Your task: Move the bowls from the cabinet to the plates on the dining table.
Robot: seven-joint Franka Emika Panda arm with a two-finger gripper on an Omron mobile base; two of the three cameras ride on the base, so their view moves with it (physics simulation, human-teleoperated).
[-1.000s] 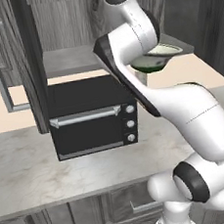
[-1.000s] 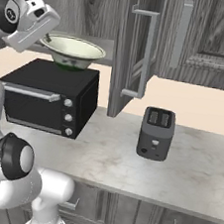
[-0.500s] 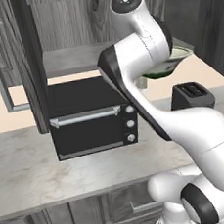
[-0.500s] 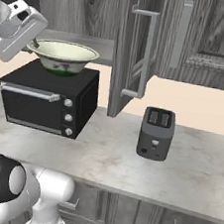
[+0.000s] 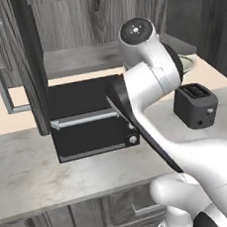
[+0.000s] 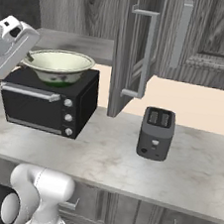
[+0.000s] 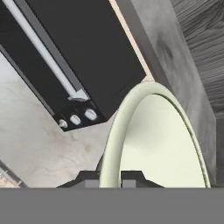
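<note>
The gripper [image 7: 110, 178] pinches the rim of the pale bowl [image 7: 164, 144]. Past the bowl is the black oven [image 7: 70, 52] on the grey counter [image 7: 39, 148].

Pale cream-green bowl [image 6: 58, 66], lighter rim, held level and upright in the air to the right of the black oven, at about 10 o'clock in the right base view. Dark grey wood-grain cabinet [image 6: 137, 47] stands open, its door with a silver bar handle at 12 o'clock.
</note>
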